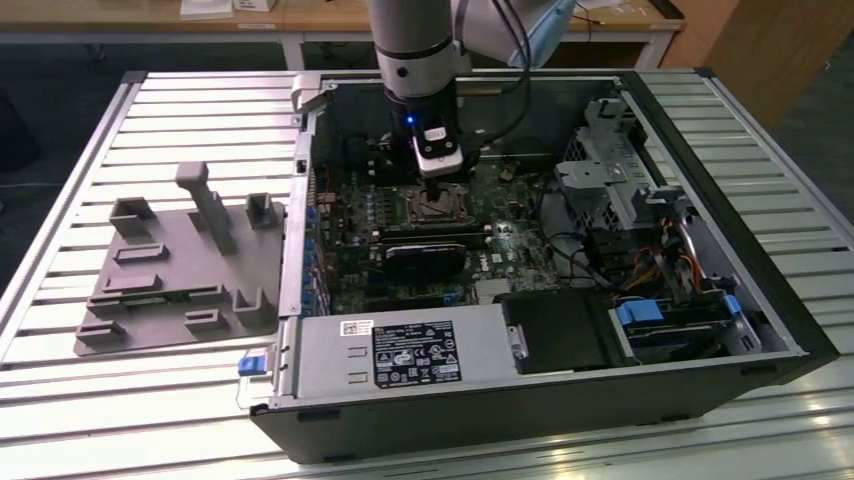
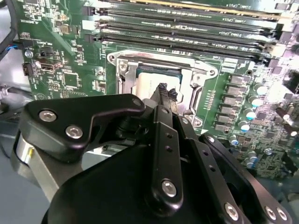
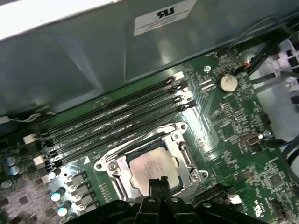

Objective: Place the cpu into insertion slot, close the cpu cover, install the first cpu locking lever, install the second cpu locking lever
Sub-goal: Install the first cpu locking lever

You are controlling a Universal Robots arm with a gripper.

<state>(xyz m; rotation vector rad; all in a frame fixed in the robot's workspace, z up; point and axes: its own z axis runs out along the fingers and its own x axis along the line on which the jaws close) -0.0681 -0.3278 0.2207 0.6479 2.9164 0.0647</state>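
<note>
A robot arm reaches down into an open computer case (image 1: 747,300) lying on a slatted metal table (image 1: 80,400), its gripper (image 1: 437,186) poised directly over the insertion slot (image 1: 434,205) on the green motherboard (image 1: 501,245). In both wrist views the fingertips (image 3: 158,183) appear drawn together to a narrow point, clamped on nothing, just above or on the cpu (image 3: 154,169); contact cannot be judged. The cpu lies flat in the slot, silver top facing up; being square, it shows no long axis, and its edges run parallel to the socket rim. The cpu cover (image 3: 183,156) lies down around the chip as a silvery frame, its window showing the metal top. The gripper body hides the near edge of the chip and socket in both wrist views, and the locking levers are hard to make out. Long memory slots (image 3: 117,123) run beside the socket. On the exterior view's left a grey fixture (image 1: 174,270) sits on the table.
</note>
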